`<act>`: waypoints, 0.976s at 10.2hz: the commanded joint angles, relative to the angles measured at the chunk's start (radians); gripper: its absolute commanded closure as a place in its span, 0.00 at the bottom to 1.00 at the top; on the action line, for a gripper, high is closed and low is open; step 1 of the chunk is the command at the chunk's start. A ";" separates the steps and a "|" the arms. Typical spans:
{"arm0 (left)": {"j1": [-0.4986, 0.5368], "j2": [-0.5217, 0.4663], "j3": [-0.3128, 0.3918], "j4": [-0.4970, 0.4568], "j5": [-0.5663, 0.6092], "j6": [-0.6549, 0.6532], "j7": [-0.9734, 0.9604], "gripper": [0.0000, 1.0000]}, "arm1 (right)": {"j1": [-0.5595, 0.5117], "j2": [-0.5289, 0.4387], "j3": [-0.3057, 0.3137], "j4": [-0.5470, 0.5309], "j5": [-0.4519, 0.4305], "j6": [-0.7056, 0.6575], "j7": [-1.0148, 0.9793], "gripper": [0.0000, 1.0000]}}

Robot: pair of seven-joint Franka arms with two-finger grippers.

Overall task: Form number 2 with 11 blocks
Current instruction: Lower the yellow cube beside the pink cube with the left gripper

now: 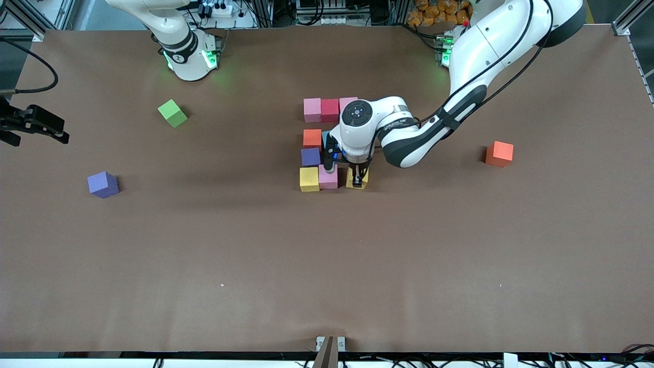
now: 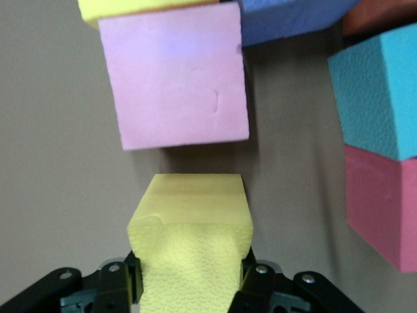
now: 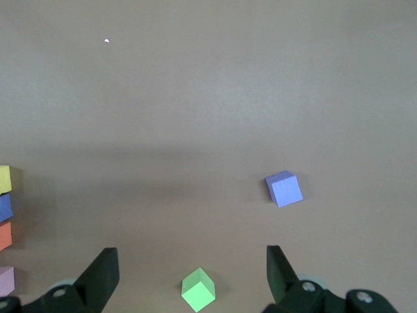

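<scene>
Squarely clamped in the left tool (image 1: 358,178), a matte yellow foam cube (image 2: 191,248) sits low beside the pink foam cube (image 1: 328,177), apparently to finish the nearest row of the blocky mixed-colour number 2 (image 1: 327,145). Its long axis runs toward the front camera. The right tool (image 3: 192,274) waits open near the desk's (image 1: 327,266) edge.

- Even overhead light is falling on the worktop (image 1: 327,266), casting soft shadows (broad, faint bands).
- Close cubes are blurring in the left wrist view.
</scene>
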 commanded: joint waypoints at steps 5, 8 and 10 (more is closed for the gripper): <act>-0.138 0.019 0.104 0.090 -0.097 -0.014 0.028 0.63 | 0.006 -0.004 -0.001 -0.002 -0.015 0.002 0.003 0.00; -0.138 0.020 0.106 0.088 -0.097 -0.015 0.028 0.62 | 0.006 -0.004 -0.001 -0.002 -0.015 0.002 0.003 0.00; -0.154 0.023 0.118 0.090 -0.100 -0.015 0.025 0.59 | 0.006 -0.004 -0.001 -0.002 -0.015 0.002 0.003 0.00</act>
